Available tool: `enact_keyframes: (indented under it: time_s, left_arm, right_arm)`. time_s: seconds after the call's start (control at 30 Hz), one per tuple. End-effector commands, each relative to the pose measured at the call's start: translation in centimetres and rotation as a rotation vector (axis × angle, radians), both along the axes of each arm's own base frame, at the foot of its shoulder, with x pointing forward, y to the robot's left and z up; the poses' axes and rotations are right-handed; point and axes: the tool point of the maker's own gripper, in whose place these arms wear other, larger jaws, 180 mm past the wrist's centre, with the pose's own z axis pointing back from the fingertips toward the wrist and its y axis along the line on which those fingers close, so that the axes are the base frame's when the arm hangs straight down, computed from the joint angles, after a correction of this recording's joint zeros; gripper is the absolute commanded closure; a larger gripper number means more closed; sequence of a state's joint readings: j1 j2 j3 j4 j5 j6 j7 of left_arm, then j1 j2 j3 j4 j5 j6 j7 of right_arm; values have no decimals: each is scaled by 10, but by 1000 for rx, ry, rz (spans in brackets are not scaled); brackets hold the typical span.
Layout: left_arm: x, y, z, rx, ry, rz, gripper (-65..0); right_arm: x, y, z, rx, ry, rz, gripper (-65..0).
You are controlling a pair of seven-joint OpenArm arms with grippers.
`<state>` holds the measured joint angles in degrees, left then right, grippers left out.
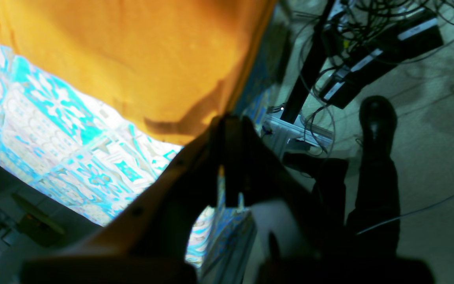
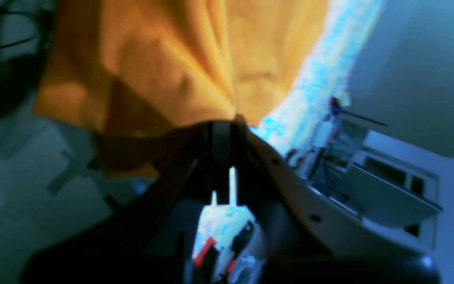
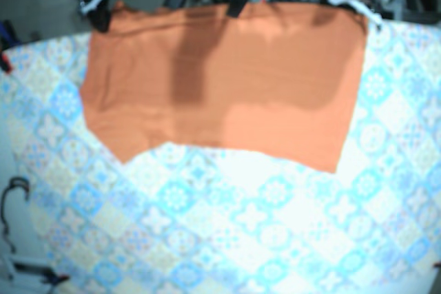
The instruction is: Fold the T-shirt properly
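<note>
**A:** The blue-patterned desk [image 3: 241, 239], what is on it, and how far along am I?

**B:** The orange T-shirt [image 3: 227, 87] lies spread flat at the far edge. You have no neat fold yet, I judge, so most is left.

**A:** My grip?

**B:** Your left fingers [image 1: 231, 130] are closed on one far corner. Your right fingers [image 2: 221, 134] are pinched on bunched cloth.

Base view soft, overexposed at centre; dark shadow band across T-shirt [image 3: 189, 60]. Wrist views dim, blue-tinted, right one blurred.
</note>
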<state>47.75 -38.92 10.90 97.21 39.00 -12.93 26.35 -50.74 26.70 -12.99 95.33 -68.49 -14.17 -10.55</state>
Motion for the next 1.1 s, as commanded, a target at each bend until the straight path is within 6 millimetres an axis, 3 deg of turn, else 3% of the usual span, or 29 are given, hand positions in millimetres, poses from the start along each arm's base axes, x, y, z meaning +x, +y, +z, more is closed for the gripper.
enact_keyframes:
  time_s: [0.0, 0.17, 0.53, 1.07]
  left_arm:
    - [8, 0, 4, 5, -27, -3, 0]
    - [19, 4, 7, 14, -54, 4, 0]
    - [77, 34, 31, 15, -201, 129, 0]
    - [128, 36, 50, 17, -322, 129, 0]
  right_arm:
    - [2, -1, 8, 1, -24, 4, 0]
    - [3, 1, 1, -9, 32, 11, 0]
    - [30, 1, -1, -18, 18, 11, 0]
    - [4, -19, -32, -68, 140, -12, 0]
